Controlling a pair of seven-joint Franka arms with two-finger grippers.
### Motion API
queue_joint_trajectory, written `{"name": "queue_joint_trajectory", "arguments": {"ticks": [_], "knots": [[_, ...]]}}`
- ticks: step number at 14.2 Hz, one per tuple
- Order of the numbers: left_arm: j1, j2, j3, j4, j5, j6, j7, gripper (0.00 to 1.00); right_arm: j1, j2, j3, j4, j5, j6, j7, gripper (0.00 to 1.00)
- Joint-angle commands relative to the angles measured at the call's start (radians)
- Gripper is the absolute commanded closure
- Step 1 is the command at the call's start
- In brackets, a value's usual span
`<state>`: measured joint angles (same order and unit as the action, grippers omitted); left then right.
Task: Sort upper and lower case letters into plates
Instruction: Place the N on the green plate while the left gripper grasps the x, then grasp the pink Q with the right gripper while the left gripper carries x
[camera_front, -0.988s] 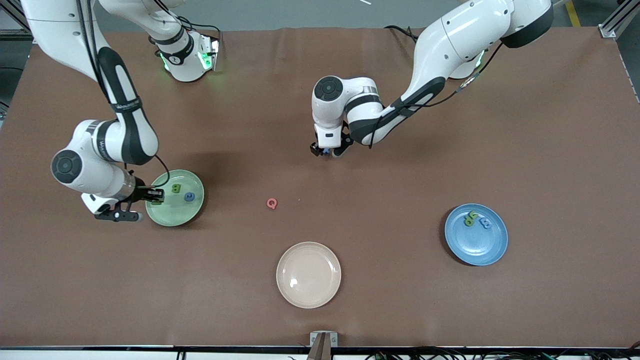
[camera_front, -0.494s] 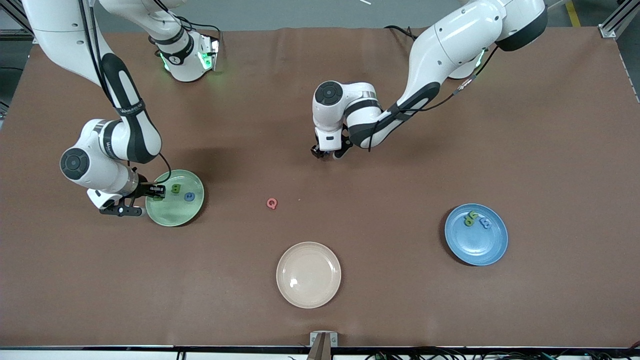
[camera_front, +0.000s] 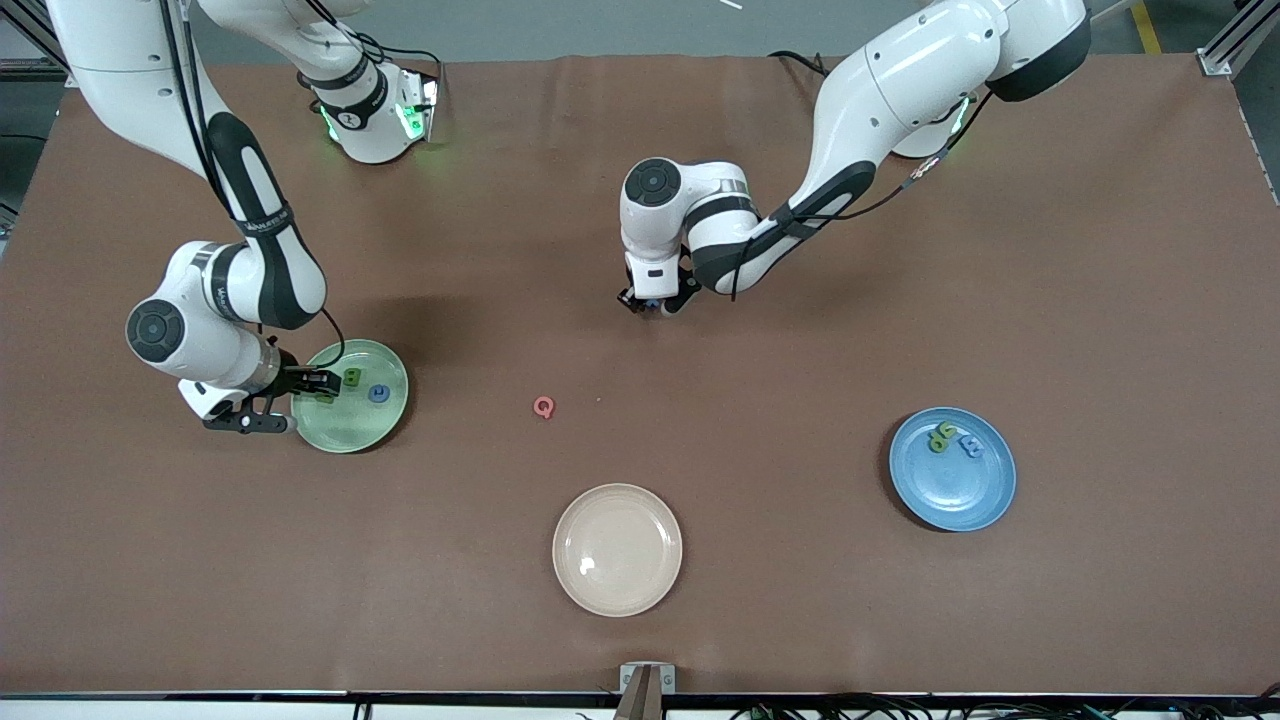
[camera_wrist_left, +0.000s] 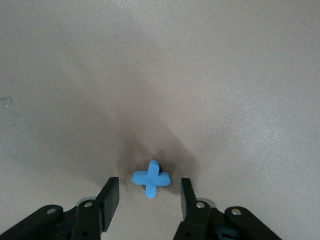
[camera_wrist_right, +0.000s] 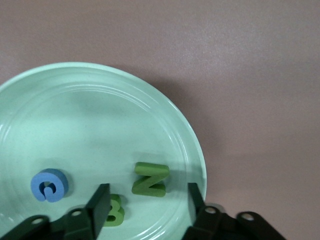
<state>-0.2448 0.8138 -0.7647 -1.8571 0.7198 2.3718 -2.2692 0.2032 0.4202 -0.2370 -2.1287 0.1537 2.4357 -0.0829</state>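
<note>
My left gripper (camera_front: 650, 302) is low at the table's middle, open, with its fingers on either side of a small blue cross-shaped letter (camera_wrist_left: 151, 178) that lies on the table. My right gripper (camera_front: 318, 388) is open over the rim of the pale green plate (camera_front: 350, 428). A green Z (camera_wrist_right: 150, 179) lies on this plate (camera_wrist_right: 90, 115) between its fingers, with a green B (camera_wrist_right: 114, 210) and a blue C (camera_wrist_right: 49, 184) beside it. The blue plate (camera_front: 950, 492) at the left arm's end holds two green letters (camera_front: 940, 436) and a blue letter (camera_front: 970, 446). A red letter (camera_front: 543, 406) lies loose mid-table.
An empty cream-beige plate (camera_front: 617, 549) sits nearer to the front camera than the red letter. The brown table (camera_front: 1100, 300) is bare around the left gripper but for the blue letter. A small mount (camera_front: 646, 680) stands at the table's front edge.
My right arm has swung its wrist a little while its gripper stays over the green plate's rim. My left gripper has shifted slightly over the blue letter.
</note>
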Motion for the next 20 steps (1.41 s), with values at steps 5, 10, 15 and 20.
{"name": "queue_joint_trajectory", "arguments": {"ticks": [5,10,15,20], "knots": [[-0.014,0.011,0.024,0.015,0.01,0.009,-0.021,0.53,0.224,-0.017,0.016,0.16,0.009,-0.129,0.459,0.0],[-0.015,0.013,0.024,0.048,0.007,0.007,-0.018,0.98,0.41,0.136,0.016,0.295,0.084,-0.066,0.799,0.0],[0.005,-0.016,0.019,0.163,0.012,-0.089,0.008,0.99,0.528,0.23,0.015,0.297,0.084,0.086,0.884,0.1],[0.132,-0.015,0.015,0.289,-0.012,-0.204,0.239,1.0,0.541,0.267,0.016,0.309,0.083,0.121,0.878,0.13]]}}
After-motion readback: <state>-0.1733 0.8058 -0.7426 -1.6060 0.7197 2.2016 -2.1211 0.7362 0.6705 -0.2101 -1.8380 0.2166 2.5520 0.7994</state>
